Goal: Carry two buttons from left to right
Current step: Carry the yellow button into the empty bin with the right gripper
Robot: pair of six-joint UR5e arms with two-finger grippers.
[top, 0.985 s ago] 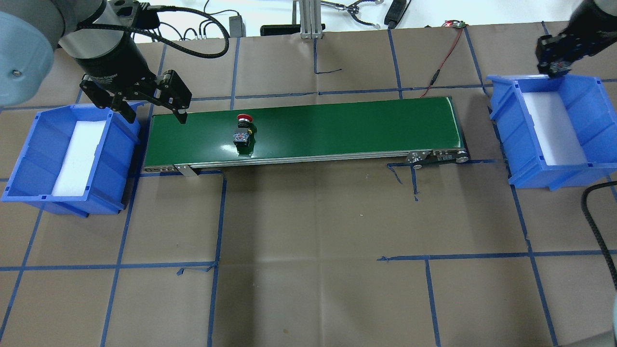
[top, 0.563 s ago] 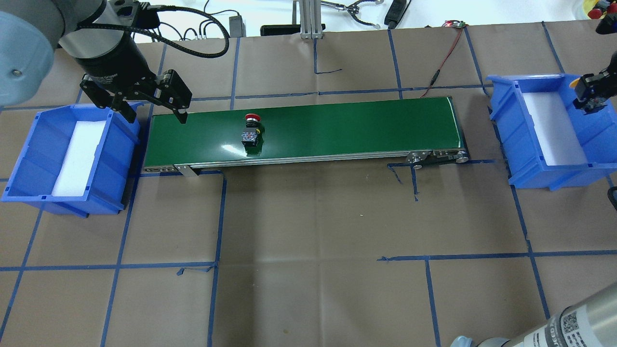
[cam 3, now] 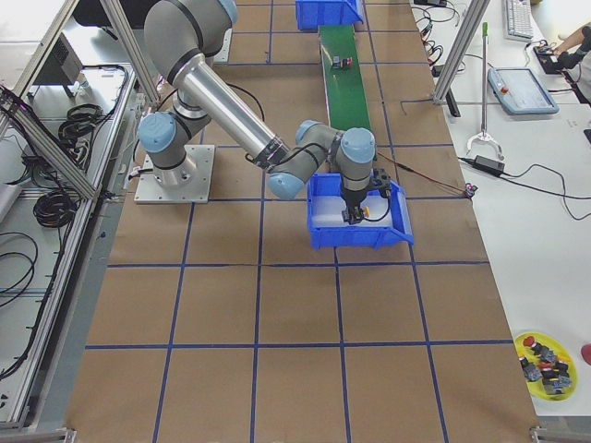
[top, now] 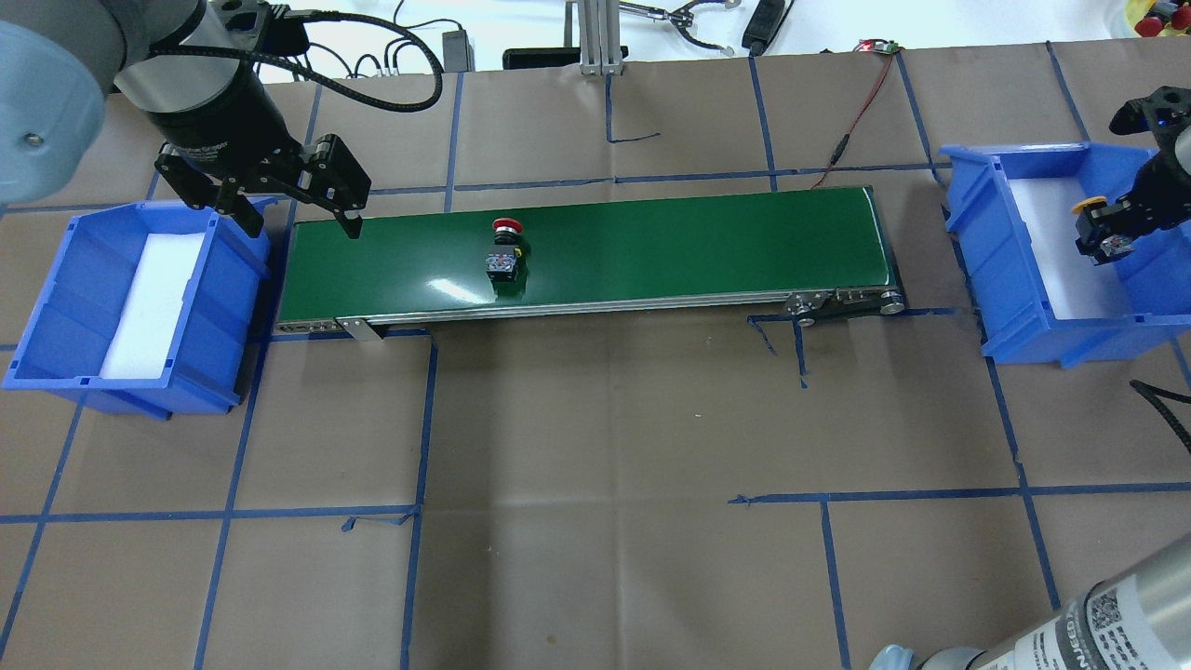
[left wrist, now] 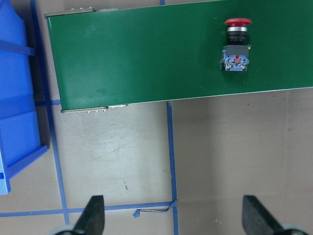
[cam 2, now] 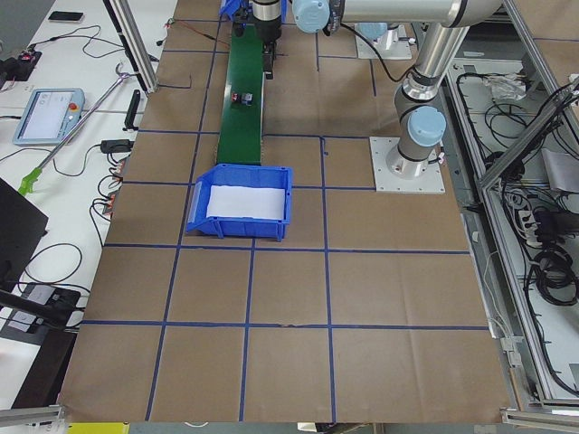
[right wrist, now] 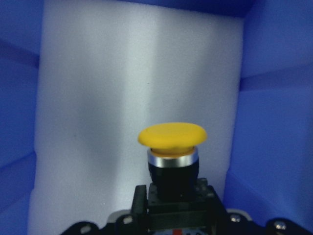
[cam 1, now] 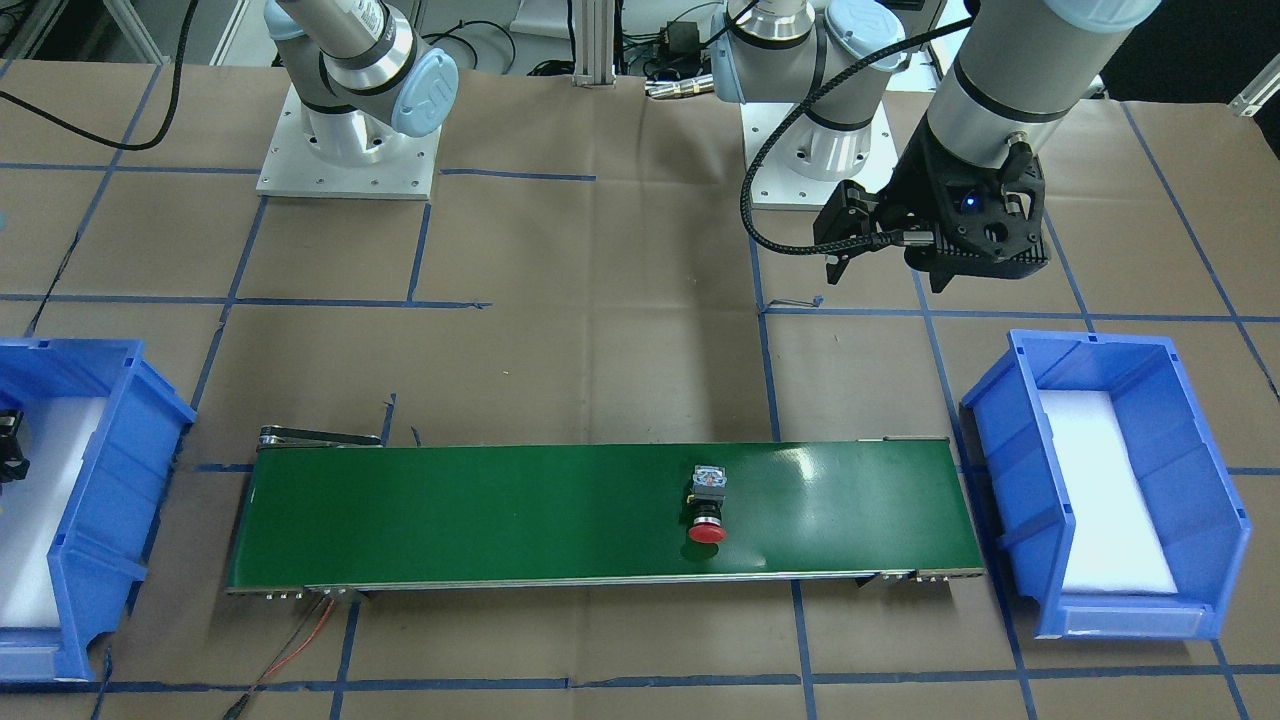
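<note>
The red button (top: 503, 251) lies on its side on the green conveyor belt (top: 698, 242), left of its middle; it also shows in the front view (cam 1: 707, 510) and the left wrist view (left wrist: 236, 44). My left gripper (top: 298, 219) is open and empty, above the belt's left end, its fingers (left wrist: 95, 215) wide apart. My right gripper (top: 1104, 240) is shut on the yellow button (top: 1089, 207) by its black body and holds it above the white foam of the right blue bin (top: 1014, 154). The right wrist view shows the yellow cap (right wrist: 172, 136) over the foam.
A second blue bin (top: 56, 307) with white foam stands just left of the belt. A red wire (top: 861, 102) runs from the belt's far right end. Brown paper with blue tape lines covers the table (top: 605, 465).
The red button has travelled to the right along the belt. My right gripper has moved with the yellow button toward me, to above the right bin's foam. My left gripper has not moved.
</note>
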